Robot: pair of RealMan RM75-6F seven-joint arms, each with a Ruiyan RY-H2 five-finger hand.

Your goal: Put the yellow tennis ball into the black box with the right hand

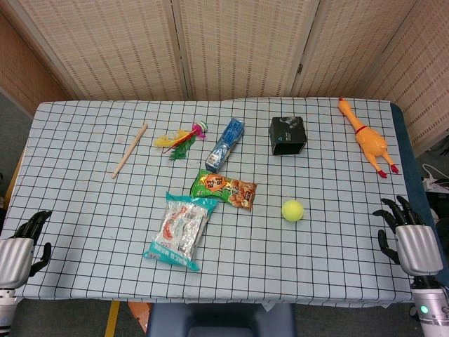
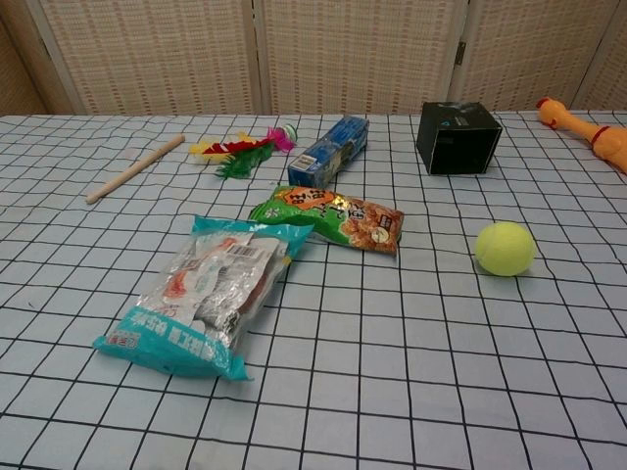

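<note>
Checked desk (image 1: 84, 210) against wicker screens. Yellow tennis ball (image 1: 292, 210) loose near the middle, well short of black box (image 1: 288, 135). Right hand (image 1: 407, 235) empty, fingers spread, at the desk edge. Probably light, fuzzy, prone to rolling; best cupped from above.

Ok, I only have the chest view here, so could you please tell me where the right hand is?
Observer: The right hand hovers above the table's near right edge, holding nothing.
Operator: Thanks, and the left hand?
Observer: The left hand hovers above the near left corner, also holding nothing.
Operator: Is anything between the right hand and the yellow tennis ball?
Observer: No, only bare checked tablecloth; the rubber chicken lies farther back.
</note>
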